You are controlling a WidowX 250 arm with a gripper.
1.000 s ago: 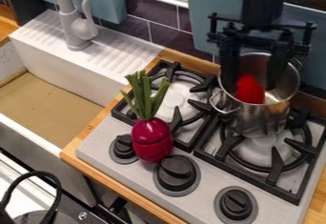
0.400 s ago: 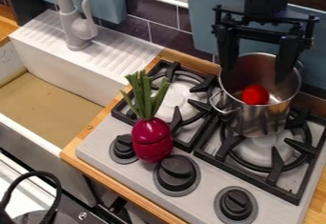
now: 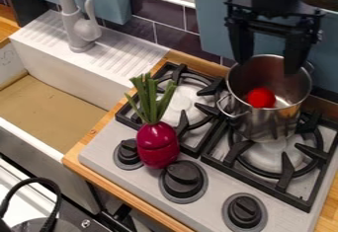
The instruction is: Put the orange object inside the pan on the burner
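"Judging the placement, where do you find the round orange-red object [image 3: 261, 97]?"

"Right of the frame, just above the middle. It sits inside the stainless-steel pot [image 3: 259, 127], low down, apart from both fingers."

"And the pot itself?"

"Upright over the right-hand gas burner [image 3: 277, 158], on the black pan support [image 3: 285, 176]."

"How does the black two-finger gripper [image 3: 267, 67] look?"

"It hangs at the upper right, its fingers spread well apart with nothing between them. One tip shows against the pot's back left rim, the other against the inner wall. I can't tell whether either touches metal."

"Then the release looks done to me. What does finishing well call for?"

"A clean retreat, I'd say. Lift straight up, keep the spread as it is, and hold off any sideways travel until both tips are well clear of the rim."

"Why leave the spread alone?"

"Closing in there could pinch the rim, and widening could push on the wall. Either might drag the pot across the support or tip it."

"Anything else to watch?"

"The loop handle [image 3: 226, 108] on the left could snag a low finger. The toy beetroot [image 3: 157, 144], near the frame's middle by the control knobs [image 3: 183, 179], needs no handling."
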